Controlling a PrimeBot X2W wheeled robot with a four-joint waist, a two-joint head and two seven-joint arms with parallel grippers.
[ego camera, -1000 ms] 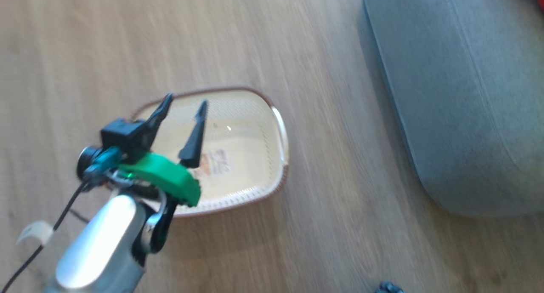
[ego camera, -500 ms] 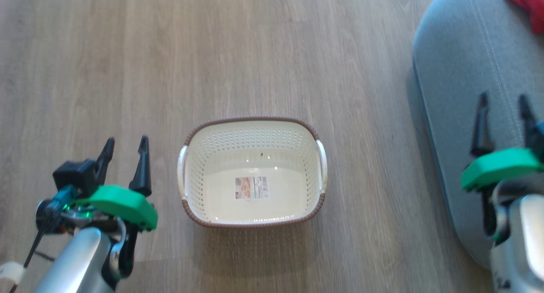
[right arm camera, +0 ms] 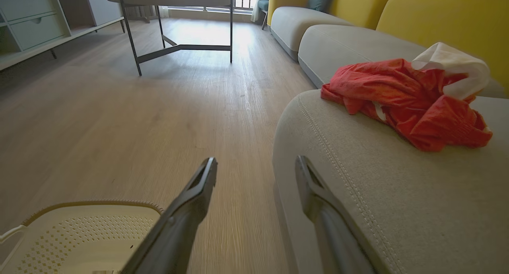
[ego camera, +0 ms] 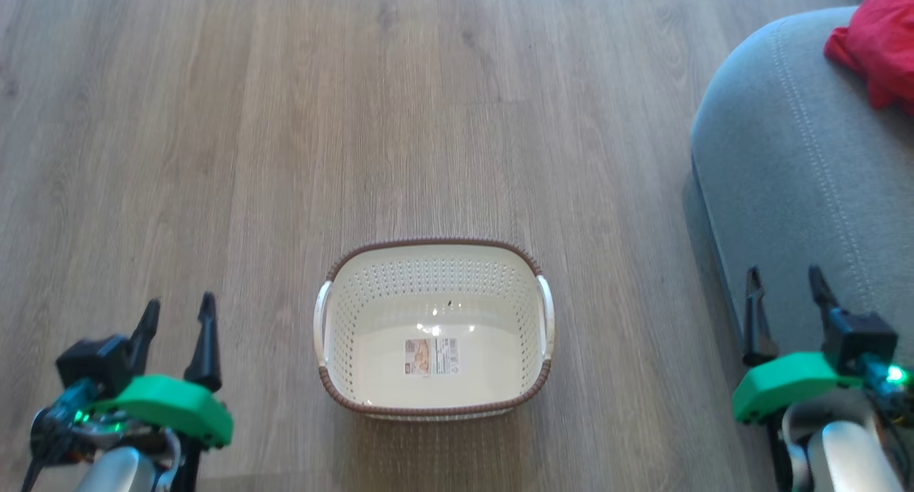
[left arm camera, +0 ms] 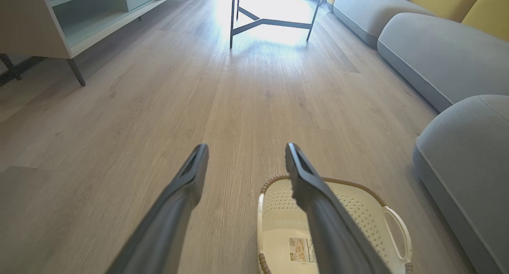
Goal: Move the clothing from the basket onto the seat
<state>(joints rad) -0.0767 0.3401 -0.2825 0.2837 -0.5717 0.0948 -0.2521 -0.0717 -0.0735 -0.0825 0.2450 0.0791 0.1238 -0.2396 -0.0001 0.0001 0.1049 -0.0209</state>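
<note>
The white perforated basket (ego camera: 433,328) with its brown rim stands on the wood floor, holding nothing but its base label; the left wrist view has it low right (left arm camera: 358,222), the right wrist view low left (right arm camera: 79,234). Red clothing (ego camera: 875,46) with a white part lies bunched on the grey seat (ego camera: 792,185), seen clearly in the right wrist view (right arm camera: 409,95) on the cushion (right arm camera: 381,194). My left gripper (ego camera: 177,320) hangs open left of the basket, its gap bare (left arm camera: 244,154). My right gripper (ego camera: 784,292) is open over the seat's near edge (right arm camera: 256,166).
A round dark-legged table (right arm camera: 175,3) stands farther down the room, with a pale shelf unit (left arm camera: 59,23) along the left wall. More grey cushions (left arm camera: 433,55) and yellow backrests (right arm camera: 445,15) line the right side. Open wood floor (ego camera: 285,121) surrounds the basket.
The head camera has swung, so the whole picture shifted. My left gripper has come away from over the basket to its left, and the right gripper has come into view by the seat.
</note>
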